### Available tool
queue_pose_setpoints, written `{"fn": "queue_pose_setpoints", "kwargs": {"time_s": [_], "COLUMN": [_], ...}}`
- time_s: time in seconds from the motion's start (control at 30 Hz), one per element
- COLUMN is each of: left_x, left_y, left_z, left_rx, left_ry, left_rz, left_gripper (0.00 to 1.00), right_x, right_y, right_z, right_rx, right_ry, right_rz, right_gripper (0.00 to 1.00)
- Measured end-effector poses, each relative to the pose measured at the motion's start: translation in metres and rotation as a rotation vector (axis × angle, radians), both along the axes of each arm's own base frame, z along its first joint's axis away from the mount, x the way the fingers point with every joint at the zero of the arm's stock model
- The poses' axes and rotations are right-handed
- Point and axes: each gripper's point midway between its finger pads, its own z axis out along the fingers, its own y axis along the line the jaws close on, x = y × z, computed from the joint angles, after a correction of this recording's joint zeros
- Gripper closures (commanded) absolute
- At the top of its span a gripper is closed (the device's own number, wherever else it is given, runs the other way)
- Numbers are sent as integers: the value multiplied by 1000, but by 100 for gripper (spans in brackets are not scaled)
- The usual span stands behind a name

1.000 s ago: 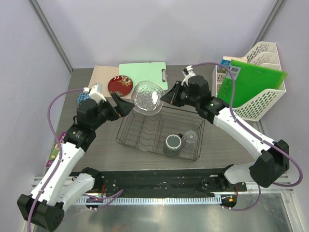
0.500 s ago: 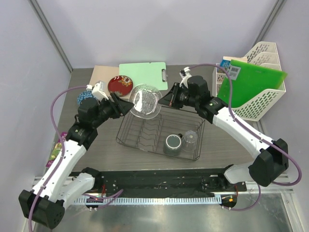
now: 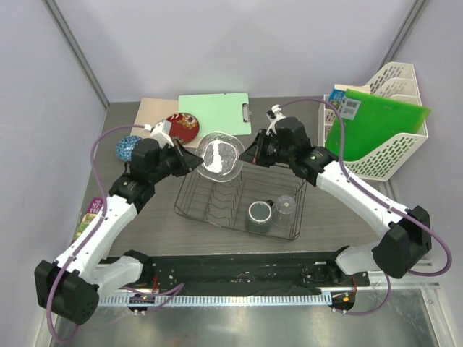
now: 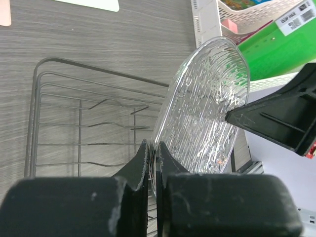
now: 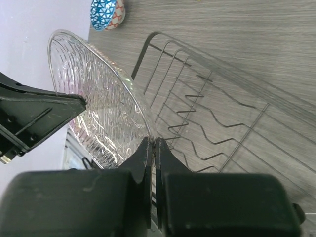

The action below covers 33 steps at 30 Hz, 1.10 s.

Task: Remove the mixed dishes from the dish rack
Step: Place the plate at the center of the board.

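A large clear glass bowl (image 3: 221, 157) (image 4: 207, 108) (image 5: 94, 98) hangs tilted on edge above the far side of the dark wire dish rack (image 3: 189, 210) (image 4: 37, 98) (image 5: 212, 113). My left gripper (image 3: 197, 162) (image 4: 153, 145) is shut on its left rim. On the opposite rim my right gripper (image 3: 247, 154) (image 5: 153, 142) is shut too. Inside the rack's near right corner stand a grey mug (image 3: 259, 215) and a clear glass cup (image 3: 285, 208). The red floral plate (image 3: 181, 125) and the blue patterned bowl (image 3: 129, 147) (image 5: 106, 11) lie on the table left of the rack.
A green clipboard (image 3: 215, 112) and a tan board (image 3: 153, 112) lie at the back. The white mesh file holder (image 3: 394, 155) with a green folder (image 3: 376, 119) stands at the right. A printed packet (image 3: 88, 215) lies by the table's left edge.
My left gripper has moved right to the bowl and shut on its rim. The bowl, held all along by the right gripper, has shifted slightly and tilted.
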Motion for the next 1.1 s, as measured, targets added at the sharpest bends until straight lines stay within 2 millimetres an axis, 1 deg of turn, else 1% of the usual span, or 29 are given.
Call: {"fn": "queue_pose_setpoints", "kwargs": {"time_s": [0.03,0.07,0.1,0.13,0.17,0.2,0.27,0.3,0.4,0.47,0.53,0.57,0.63,0.7,0.77,0.83,0.87,0.9,0.93,1.0,1.03,1.1], "left_x": [1,3,5,7,10,15,21,24,38,49,65,74,93,114,133,153,167,173,183,202,215,230], "left_y": [-1,-1,-2,-2,-2,0,4,6,13,19,28,36,58,83,101,118,123,124,126,126,125,124], "left_z": [-1,-1,-1,-2,-2,-2,-4,-4,5,14,25,30,32,23,9,-10,-20,-25,-34,-48,-58,-73], "left_rx": [8,14,19,27,36,49,69,82,103,102,89,71,37,10,-4,-8,-13,-12,-11,-14,-18,-15], "left_ry": [9,12,16,20,24,25,30,37,37,33,28,33,54,95,143,198,223,235,256,285,301,326], "left_rz": [1,2,4,5,11,27,59,76,125,158,205,240,323,414,479,539,559,567,574,579,577,574], "left_gripper": [100,100,100,100,100,100,100,100,100,100,100,100,100,100,100,100,100,100,100,100,100,100], "right_x": [1,1,2,2,0,-1,-4,-4,-5,-5,-9,-11,-18,-24,-29,-33,-34,-35,-37,-39,-40,-41], "right_y": [-1,-1,-1,-1,0,1,2,1,-5,-17,-33,-39,-55,-65,-71,-76,-77,-78,-79,-81,-81,-82], "right_z": [-1,-2,-2,-2,-3,-3,-2,-1,9,21,36,42,58,65,62,50,41,36,26,13,8,2], "right_rx": [-10,-18,-26,-30,-40,-43,-49,-56,-62,-65,-57,-52,-27,-4,4,-6,-16,-23,-34,-51,-59,-68], "right_ry": [-7,-13,-23,-26,-36,-38,-47,-58,-101,-146,-198,-219,-279,-315,-329,-319,-307,-299,-284,-263,-254,-245], "right_rz": [-5,-7,-10,-8,5,10,21,23,-3,-51,-104,-126,-177,-198,-211,-220,-222,-222,-221,-218,-217,-215], "right_gripper": [89,78,54,45,37,20,10,1,0,0,1,1,2,3,3,3,3,3,3,3,3,3]}}
